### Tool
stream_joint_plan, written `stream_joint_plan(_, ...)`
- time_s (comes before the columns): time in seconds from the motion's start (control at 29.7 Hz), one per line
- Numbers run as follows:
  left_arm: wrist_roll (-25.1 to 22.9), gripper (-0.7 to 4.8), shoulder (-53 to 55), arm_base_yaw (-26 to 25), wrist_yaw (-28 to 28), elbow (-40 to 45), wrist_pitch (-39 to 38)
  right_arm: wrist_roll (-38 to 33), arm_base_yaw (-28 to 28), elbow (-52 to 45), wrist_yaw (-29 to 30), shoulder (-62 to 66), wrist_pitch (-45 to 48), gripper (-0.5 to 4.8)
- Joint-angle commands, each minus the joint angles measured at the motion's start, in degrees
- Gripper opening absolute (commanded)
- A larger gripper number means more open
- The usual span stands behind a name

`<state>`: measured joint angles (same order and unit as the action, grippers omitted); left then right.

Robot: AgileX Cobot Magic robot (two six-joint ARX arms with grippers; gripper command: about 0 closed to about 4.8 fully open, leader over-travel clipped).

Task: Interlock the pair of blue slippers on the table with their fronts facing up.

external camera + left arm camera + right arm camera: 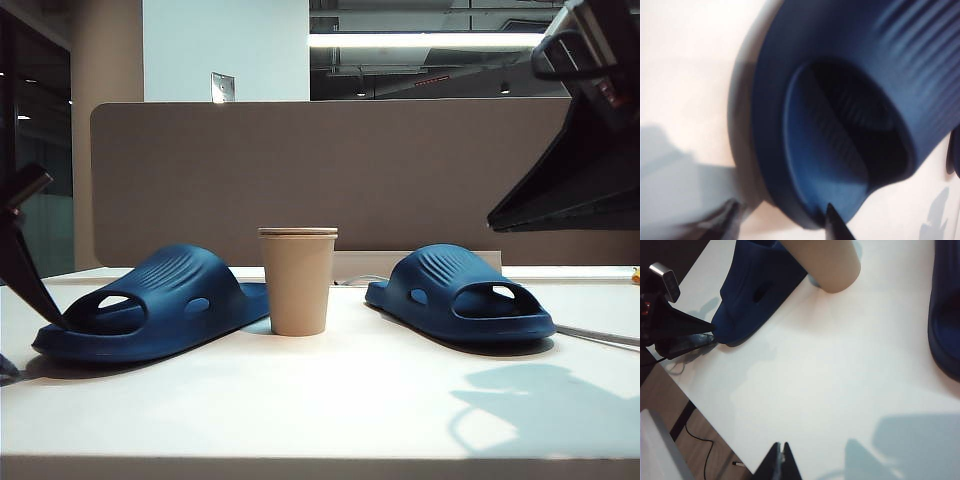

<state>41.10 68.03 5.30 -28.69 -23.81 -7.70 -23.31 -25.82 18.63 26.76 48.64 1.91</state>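
Slippers: two dark navy moulded foam slides flank your landmark, the tan paper cup (298, 280), soles down on the white table (330, 400); left slipper (150, 305) touches or nearly touches the cup, right slipper (462, 293) stands apart from it.
Long axis: each runs from the cup outward toward the table's front corner on its side.
Nearer arm: left gripper (782, 220), jaws part open and holding nothing, sits at the left slipper's end farthest from the cup; one fingertip (52, 318) meets that rim.
Farther arm: right gripper (781, 460), fingers pressed together and empty, hovers high above the bare table, well clear of cup and right slipper.
Judgement: you likely lead left.
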Motion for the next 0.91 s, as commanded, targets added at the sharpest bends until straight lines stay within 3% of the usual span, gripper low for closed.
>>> stream_joint_plan(0.03,2.21,2.15,0.22,0.02,-0.98,0.02,5.25,1.09,0.0,0.31,0.04,-0.17,1.97,-0.01)
stream_joint_plan(0.27,2.45,2.15,4.26,0.04,-1.6,0.02,7.96,1.07,0.0,0.31,-0.07,-0.17,2.73,-0.01)
stream_joint_plan(0.44,6.12,2.11,5.97,0.04,-2.21,2.91,16.87,1.07,-0.02,0.31,0.15,-0.17,2.67,-0.01)
stream_joint_plan(0.54,6.03,2.05,6.08,0.04,-1.9,4.92,17.86,1.07,0.0,0.31,0.11,-0.17,2.69,-0.01)
stream_joint_plan(0.61,6.08,1.8,6.1,0.04,-1.22,6.25,19.15,1.07,-0.02,0.31,0.11,-0.17,2.69,-0.01)
stream_joint_plan(0.64,6.12,1.22,6.12,0.04,-0.87,6.93,19.89,1.07,0.0,0.31,0.09,-0.17,2.69,-0.01)
stream_joint_plan(0.67,6.29,1.1,6.14,0.04,-0.87,7.26,20.37,1.07,0.0,0.31,0.09,-0.17,2.69,-0.01)
stream_joint_plan(0.91,6.56,1.02,6.27,0.04,-0.74,7.52,20.65,1.05,-0.02,0.31,0.13,-0.17,2.64,-0.01)
